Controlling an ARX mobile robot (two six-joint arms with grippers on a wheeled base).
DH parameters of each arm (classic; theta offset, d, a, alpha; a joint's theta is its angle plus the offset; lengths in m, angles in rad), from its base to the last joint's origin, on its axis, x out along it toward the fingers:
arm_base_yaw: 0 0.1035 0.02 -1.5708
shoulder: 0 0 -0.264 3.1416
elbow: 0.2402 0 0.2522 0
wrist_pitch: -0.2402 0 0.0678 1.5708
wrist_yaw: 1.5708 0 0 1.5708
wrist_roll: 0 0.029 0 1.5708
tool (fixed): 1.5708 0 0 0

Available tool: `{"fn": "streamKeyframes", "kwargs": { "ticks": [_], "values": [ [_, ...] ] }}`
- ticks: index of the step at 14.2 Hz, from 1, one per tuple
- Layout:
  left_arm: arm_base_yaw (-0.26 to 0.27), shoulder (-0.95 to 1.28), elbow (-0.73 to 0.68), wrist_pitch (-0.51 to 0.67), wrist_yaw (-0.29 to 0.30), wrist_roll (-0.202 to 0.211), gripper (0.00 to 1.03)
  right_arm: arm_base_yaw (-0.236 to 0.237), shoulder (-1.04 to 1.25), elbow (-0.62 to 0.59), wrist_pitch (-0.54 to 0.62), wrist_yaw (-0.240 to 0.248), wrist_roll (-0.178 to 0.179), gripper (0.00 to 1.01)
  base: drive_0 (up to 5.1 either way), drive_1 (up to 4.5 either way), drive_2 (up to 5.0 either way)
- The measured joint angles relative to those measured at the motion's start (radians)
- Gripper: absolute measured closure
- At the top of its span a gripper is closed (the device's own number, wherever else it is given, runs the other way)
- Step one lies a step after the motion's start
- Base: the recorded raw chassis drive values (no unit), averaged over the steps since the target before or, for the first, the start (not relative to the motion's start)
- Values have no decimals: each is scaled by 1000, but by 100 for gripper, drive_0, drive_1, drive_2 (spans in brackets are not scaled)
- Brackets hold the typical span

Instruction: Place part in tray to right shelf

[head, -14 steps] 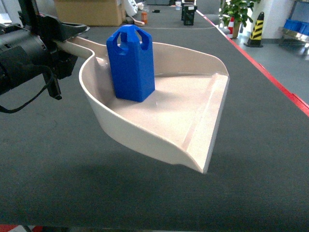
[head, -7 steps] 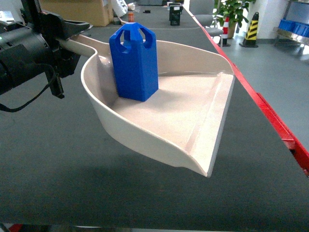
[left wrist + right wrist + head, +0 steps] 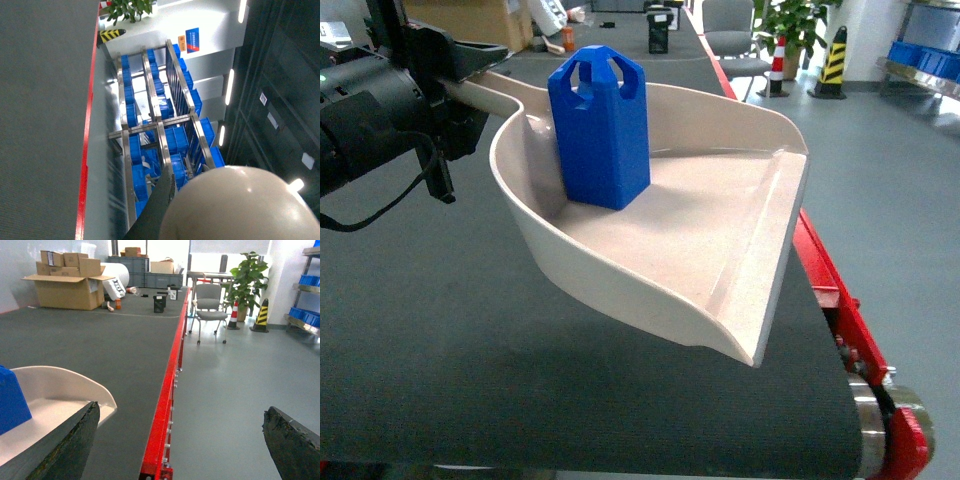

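Head view: you see dark flat surface (image 3: pixel 470 350) with red edge; smooth cream tray (image 3: pixel 720 240) held above it, faceted blue part (image 3: pixel 600 125) upright inside near back wall. Left claw (image 3: pixel 470 70) clenched on tray handle.
Left wrist: steel right shelf (image 3: pixel 155 130), blue crates.
Right wrist: right claw (image 3: pixel 182 440) released, fingers wide; cardboard boxes (image 3: pixel 65 287), chair (image 3: pixel 209 302).

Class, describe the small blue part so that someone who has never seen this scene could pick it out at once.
Find the large cream tray, a dustpan-shaped scoop held above the dark conveyor belt. The part stands upright inside it, near the back wall by the handle. It is the only bright-blue thing in the tray: a faceted, jerrycan-shaped block with a top handle pierced by two holes.
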Motion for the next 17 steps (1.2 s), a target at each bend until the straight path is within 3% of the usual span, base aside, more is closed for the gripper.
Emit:
{"fn": "streamKeyframes", "kwargs": {
  "ticks": [17],
  "values": [
    [0,0,0,-4,0,1,91,1,0,0,1,2,0,3,502,-243,-243]
  ]
}}
